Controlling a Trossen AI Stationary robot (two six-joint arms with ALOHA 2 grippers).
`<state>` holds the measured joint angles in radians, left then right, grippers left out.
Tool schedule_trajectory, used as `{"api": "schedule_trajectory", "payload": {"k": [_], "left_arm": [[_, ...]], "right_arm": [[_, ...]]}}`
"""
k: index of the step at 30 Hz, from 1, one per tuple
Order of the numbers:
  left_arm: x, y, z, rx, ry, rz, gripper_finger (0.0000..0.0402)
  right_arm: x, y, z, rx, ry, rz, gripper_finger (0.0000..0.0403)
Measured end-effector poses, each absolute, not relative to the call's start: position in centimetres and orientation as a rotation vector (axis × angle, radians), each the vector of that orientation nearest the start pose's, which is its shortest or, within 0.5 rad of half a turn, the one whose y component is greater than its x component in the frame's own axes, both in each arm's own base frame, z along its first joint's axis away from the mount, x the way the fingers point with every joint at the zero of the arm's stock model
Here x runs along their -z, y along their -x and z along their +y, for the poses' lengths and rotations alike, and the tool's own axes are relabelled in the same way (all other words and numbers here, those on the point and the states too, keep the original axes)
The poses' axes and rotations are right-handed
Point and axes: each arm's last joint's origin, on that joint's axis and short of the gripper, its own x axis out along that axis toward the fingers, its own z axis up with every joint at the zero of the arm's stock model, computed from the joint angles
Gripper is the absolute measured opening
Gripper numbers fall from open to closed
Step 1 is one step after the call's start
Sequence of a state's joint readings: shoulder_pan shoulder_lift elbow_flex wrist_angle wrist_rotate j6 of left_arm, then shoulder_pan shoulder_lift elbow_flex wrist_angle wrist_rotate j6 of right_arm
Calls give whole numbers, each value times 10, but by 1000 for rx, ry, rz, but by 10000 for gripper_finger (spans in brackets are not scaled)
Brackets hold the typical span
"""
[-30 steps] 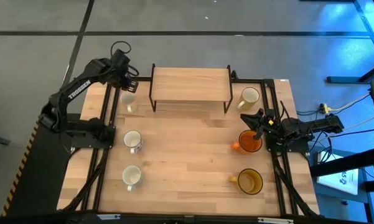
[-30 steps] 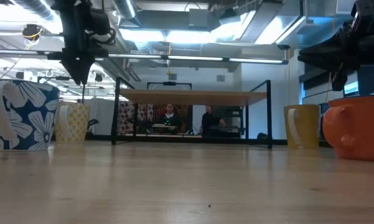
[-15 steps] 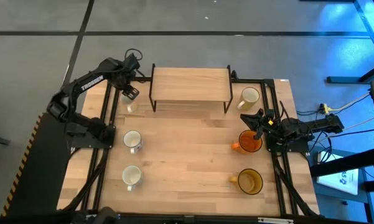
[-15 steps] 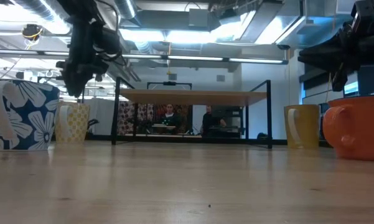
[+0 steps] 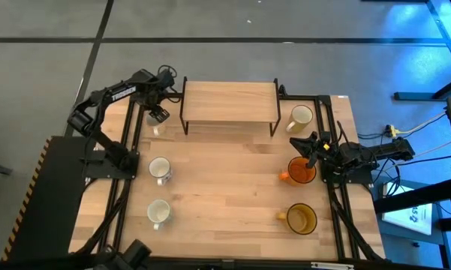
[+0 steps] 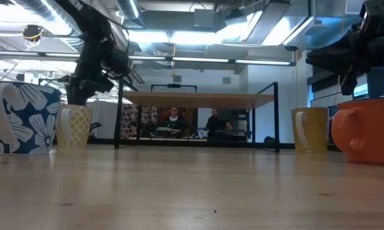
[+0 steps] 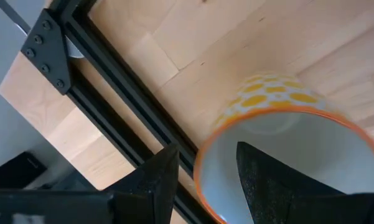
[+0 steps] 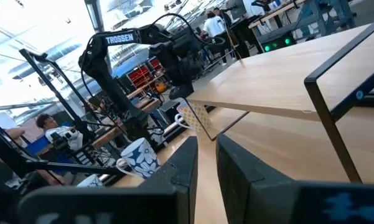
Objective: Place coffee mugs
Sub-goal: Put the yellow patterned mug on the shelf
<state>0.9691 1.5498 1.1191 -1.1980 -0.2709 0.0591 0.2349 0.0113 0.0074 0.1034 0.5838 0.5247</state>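
Observation:
A mug with yellow dots and an orange rim [image 7: 280,124] stands at the table's far left [image 5: 156,127]. My left gripper [image 5: 158,115] hangs over it, pointing steeply down and open. One finger [image 7: 267,180] is inside the mug and the other [image 7: 152,183] is outside its wall. I see no touch. A flowered white mug [image 5: 160,169] and a white mug [image 5: 159,213] stand nearer on the left. A cream mug [image 5: 301,117], an orange mug [image 5: 301,171] and an amber mug [image 5: 301,219] stand on the right. My right gripper [image 5: 312,144] waits level above the orange mug, a narrow empty gap between its fingers [image 8: 205,162].
A wooden shelf on a black wire frame [image 5: 230,102] stands at the table's far middle, right beside the dotted mug. Black rails [image 7: 130,93] run along the table's left and right edges. The wide middle of the table [image 5: 225,187] is bare wood. People sit in the room beyond [image 6: 174,118].
My left gripper has come down over the dotted mug at the far left and has rolled about its wrist, ending with its fingers astride the mug's wall. The mugs have stayed where they were.

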Motion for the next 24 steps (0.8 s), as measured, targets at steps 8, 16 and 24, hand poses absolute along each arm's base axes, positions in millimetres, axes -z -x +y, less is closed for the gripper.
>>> {"api": "schedule_trajectory", "payload": {"k": [8, 16, 24], "left_arm": [[-209, -137, 227, -850, 564, 1690, 138], [-208, -135, 228, -791, 571, 1686, 44], [-224, -135, 221, -774, 551, 1678, 17]], "right_arm": [[-175, -94, 6, 317, -561, -181, 46], [-175, -94, 6, 317, -561, -182, 46], [-175, -94, 6, 320, -561, -183, 46]]}}
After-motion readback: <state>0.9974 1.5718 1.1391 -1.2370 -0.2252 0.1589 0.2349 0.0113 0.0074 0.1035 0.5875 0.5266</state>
